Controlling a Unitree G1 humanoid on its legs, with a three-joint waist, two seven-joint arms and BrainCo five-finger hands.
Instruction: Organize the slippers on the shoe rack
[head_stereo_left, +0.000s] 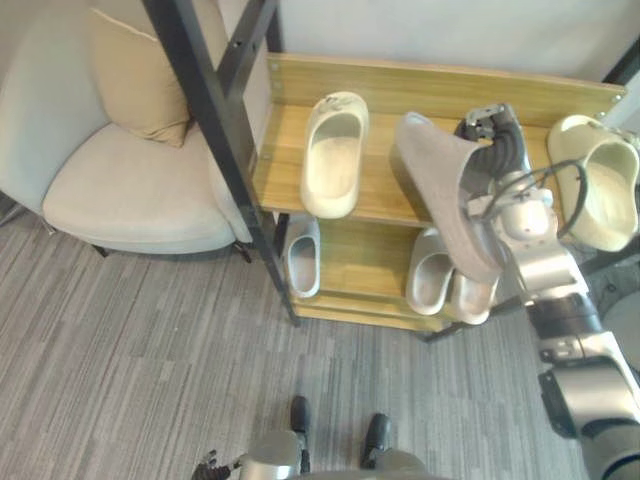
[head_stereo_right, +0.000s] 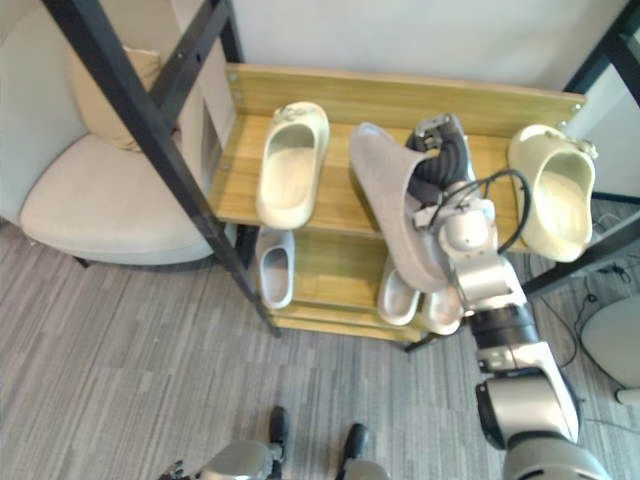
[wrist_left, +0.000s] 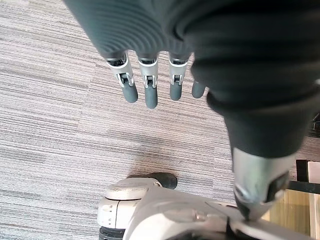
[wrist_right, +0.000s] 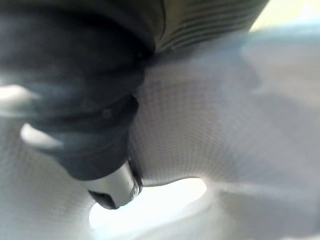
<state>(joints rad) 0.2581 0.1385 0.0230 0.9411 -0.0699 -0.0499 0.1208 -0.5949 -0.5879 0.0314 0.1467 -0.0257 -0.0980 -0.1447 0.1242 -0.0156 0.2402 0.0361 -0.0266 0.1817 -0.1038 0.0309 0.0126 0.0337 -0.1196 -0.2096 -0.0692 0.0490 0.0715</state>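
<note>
The right hand (head_stereo_left: 497, 143) is raised over the upper shelf of the shoe rack (head_stereo_left: 430, 86), curled round a grey slipper (head_stereo_left: 443, 195). The slipper is tilted steeply onto its side, with the outside of its closed upper and the rim of its opening turned towards the head camera. It hangs over the middle of the upper shelf; I cannot tell whether its far end touches the wood. In the right wrist view, grey mesh fabric sits very close and one fingertip (wrist_right: 113, 194) pokes at a bright gap in it. The other fingers are hidden behind the slipper.

To the left of the held slipper on the upper shelf, a cream slipper (head_stereo_left: 333, 150) lies sole down with its open side up. At the right end of that shelf lies a second cream slipper (head_stereo_left: 600, 190).

On the lower shelf, a pale grey slipper (head_stereo_left: 303, 256) lies at the left end, partly covered by the upper shelf's edge. A pair of pale slippers (head_stereo_left: 432, 275) sits under the held one, with only their front ends visible.

Left of the rack stands an armchair (head_stereo_left: 120, 190) with a beige cushion (head_stereo_left: 140, 80). The left hand (wrist_left: 150, 90) hangs over the grey carpet (wrist_left: 50, 125) in front of the rack, fingers straight and holding nothing.
</note>
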